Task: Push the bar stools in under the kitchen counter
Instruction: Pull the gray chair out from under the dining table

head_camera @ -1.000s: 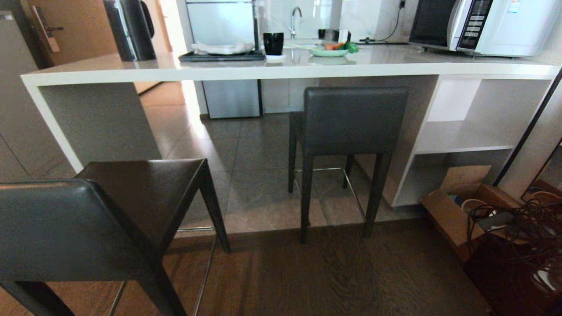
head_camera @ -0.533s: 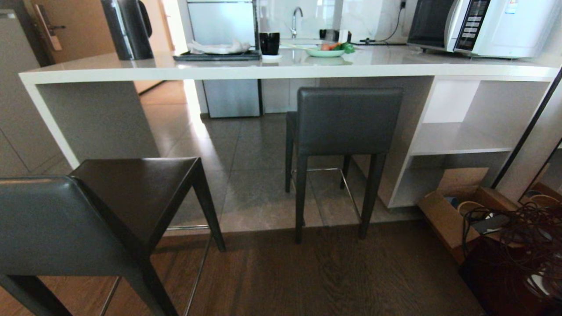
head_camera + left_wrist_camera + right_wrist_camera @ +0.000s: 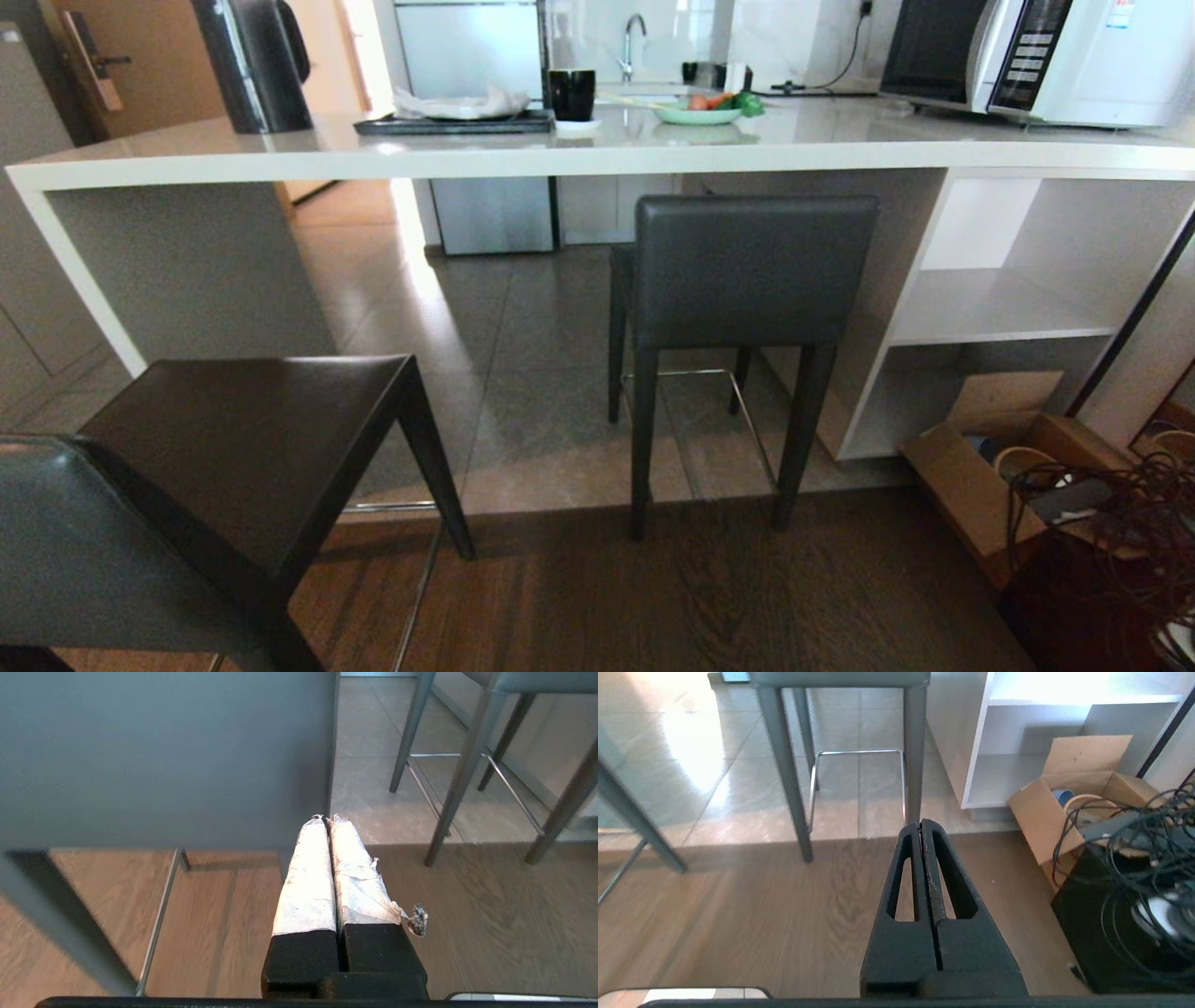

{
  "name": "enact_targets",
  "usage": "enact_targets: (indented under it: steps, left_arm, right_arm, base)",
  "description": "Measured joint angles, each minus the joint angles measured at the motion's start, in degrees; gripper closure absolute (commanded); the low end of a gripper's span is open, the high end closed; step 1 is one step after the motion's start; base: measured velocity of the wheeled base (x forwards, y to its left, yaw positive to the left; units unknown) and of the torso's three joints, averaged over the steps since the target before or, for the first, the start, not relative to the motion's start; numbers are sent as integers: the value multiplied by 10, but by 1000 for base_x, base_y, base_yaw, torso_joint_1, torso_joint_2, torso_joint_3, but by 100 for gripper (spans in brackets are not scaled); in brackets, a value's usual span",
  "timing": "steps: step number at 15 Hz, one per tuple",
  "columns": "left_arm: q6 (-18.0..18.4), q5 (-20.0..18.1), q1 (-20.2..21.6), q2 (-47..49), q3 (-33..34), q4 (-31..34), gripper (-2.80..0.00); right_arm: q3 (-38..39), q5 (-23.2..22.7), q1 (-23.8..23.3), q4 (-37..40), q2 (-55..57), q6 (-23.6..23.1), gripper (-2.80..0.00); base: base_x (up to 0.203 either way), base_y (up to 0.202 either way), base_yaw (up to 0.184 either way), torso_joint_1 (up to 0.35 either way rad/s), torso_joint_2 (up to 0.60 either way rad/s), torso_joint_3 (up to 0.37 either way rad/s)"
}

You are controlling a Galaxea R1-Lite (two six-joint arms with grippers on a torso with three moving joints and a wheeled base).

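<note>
Near stool [image 3: 163, 760] backrest just ahead of left gripper [image 3: 327, 820], untouched.

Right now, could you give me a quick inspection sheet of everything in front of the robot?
Surface: kitchen counter, glossy off-white, over open shelving.
Job's things: right bar stool tucked partly under the counter; left bar stool well out from it, on the wood floor.
Clutter: dark tray, black cup, green plate of food, microwave, cardboard box.
Grippers: left tool shut, empty, behind the left stool; right tool shut, empty, above the floor.
Cables: tangled black wires.
Surroundings: faucet, door.
</note>
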State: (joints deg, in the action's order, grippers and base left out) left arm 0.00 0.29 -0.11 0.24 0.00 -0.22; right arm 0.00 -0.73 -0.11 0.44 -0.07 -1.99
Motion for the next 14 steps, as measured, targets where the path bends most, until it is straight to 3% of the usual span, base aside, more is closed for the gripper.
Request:
enact_targets:
  steps: [4,14]
  left_arm:
    - [0,0,0,0,0,0,0]
    - [0,0,0,0,0,0,0]
  right_arm:
    - [0,0,0,0,0,0,0]
    - [0,0,0,0,0,0,0]
  base:
    - [158,0,5,5,5,1]
    - [0,0,0,0,0,0]
